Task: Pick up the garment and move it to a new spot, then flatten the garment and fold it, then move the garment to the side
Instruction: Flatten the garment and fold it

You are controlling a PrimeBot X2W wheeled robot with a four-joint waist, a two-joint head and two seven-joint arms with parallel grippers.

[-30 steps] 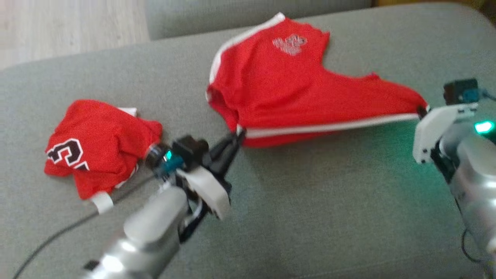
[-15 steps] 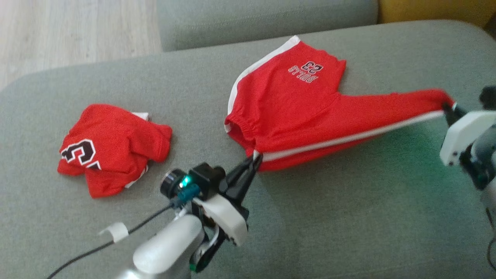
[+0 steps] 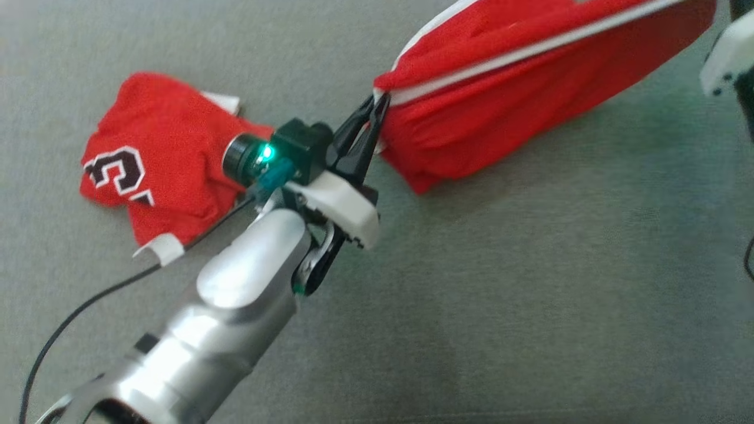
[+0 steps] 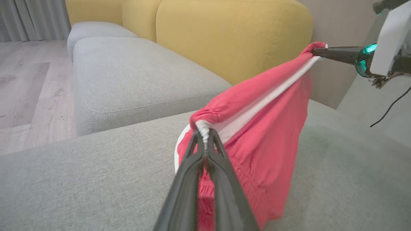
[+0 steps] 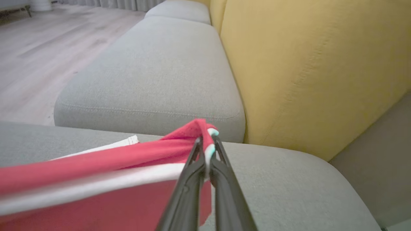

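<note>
Grey sofa cushion (image 3: 530,294) spreads under both arms, with a yellow backrest (image 4: 231,35) behind it and wood floor (image 4: 25,83) off to one side. I see the red shorts (image 3: 500,88) strung between my two hands. Their top edge is lifted off the cushion and the lower folds hang down. I cannot tell whether the lowest fold touches the cushion.

My left hand (image 3: 377,106) is clamped on the gathered waistband where the white side stripe ends. Its dark fingers (image 4: 188,179) are pressed together with the cloth pinched at the tips. My right hand (image 5: 206,141) is likewise closed on the far end of the same stripe, with a knot of red cloth bunched over its tips. The stripe runs taut from one hand to the other. In the left wrist view the shorts drape down from that line.

A red jersey (image 3: 159,159) with a black-and-white numeral lies crumpled on the cushion to the left of my left arm, apart from the shorts. A black cable (image 3: 88,300) trails beside that arm across the cushion.
</note>
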